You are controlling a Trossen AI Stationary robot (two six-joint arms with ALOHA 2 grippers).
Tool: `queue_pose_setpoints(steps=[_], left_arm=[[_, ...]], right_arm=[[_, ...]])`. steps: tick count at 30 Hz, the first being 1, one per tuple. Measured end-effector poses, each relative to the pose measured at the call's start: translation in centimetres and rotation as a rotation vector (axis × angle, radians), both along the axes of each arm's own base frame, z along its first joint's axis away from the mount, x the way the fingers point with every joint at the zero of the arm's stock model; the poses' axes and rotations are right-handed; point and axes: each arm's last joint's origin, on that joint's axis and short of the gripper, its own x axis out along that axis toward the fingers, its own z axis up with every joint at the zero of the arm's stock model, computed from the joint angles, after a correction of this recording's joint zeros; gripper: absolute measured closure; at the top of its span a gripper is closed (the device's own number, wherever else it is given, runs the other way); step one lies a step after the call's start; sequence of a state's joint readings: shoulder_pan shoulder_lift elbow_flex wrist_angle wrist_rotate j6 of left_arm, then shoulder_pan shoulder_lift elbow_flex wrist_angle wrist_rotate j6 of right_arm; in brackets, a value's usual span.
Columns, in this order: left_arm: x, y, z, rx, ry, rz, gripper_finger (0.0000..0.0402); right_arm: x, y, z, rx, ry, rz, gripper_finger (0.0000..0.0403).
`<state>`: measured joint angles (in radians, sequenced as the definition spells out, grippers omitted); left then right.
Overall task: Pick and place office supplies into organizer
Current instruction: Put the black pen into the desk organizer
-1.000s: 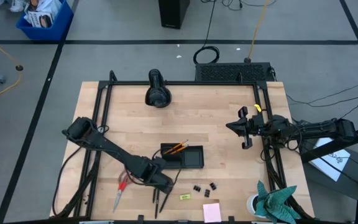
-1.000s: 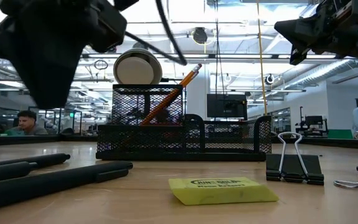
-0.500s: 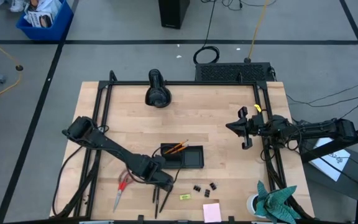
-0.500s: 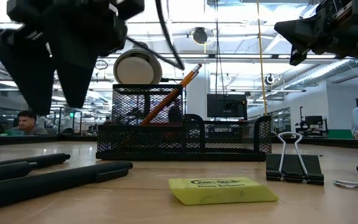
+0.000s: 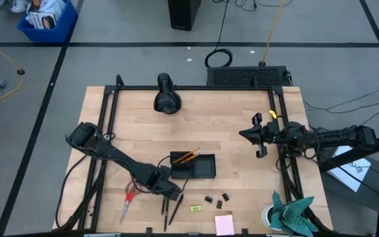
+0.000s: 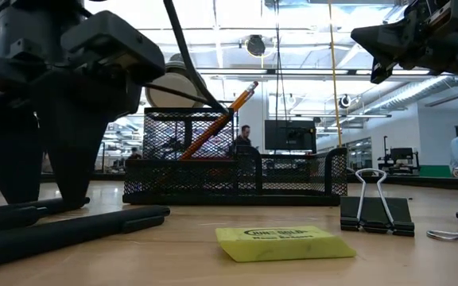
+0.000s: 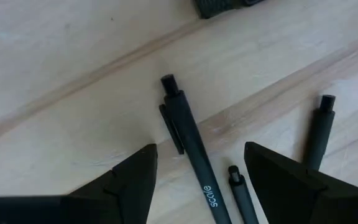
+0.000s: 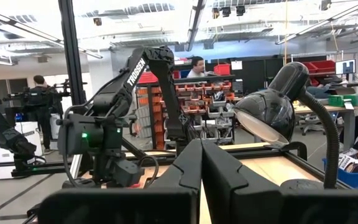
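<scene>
Counter wooden, black-railed; far half mostly bare, open room between the arms. Left arm reaches to the near-left part; left gripper released, fingers wide apart and low, straddling one of the black pens, two more pens just beside. Right gripper clenched on nothing, above the right rail, well apart from the supplies. Organizer near centre: two orange pencils lean in its left compartment. Red-handled scissors near-left edge. Pink sticky-note pad at near edge. Binder clips beside the organizer's near side. Small yellow piece near the pens.
</scene>
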<state>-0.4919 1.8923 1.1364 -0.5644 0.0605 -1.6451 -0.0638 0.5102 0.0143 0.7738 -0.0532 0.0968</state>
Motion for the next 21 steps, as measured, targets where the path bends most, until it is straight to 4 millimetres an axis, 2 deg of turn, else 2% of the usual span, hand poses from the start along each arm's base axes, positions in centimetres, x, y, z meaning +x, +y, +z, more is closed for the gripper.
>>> queue_pose_setpoints(steps=[8,21], left_arm=[[-0.1,-0.1,-1.9,-0.003,0.074,-0.02,0.0164],[-0.1,0.3,-2.2,-0.014,0.144,0.015,0.0275]], right_arm=[[0.0,0.0,0.0,0.0,-0.001,0.0,0.0399],[0.0,0.0,0.0,0.0,-0.001,0.0,0.0399]])
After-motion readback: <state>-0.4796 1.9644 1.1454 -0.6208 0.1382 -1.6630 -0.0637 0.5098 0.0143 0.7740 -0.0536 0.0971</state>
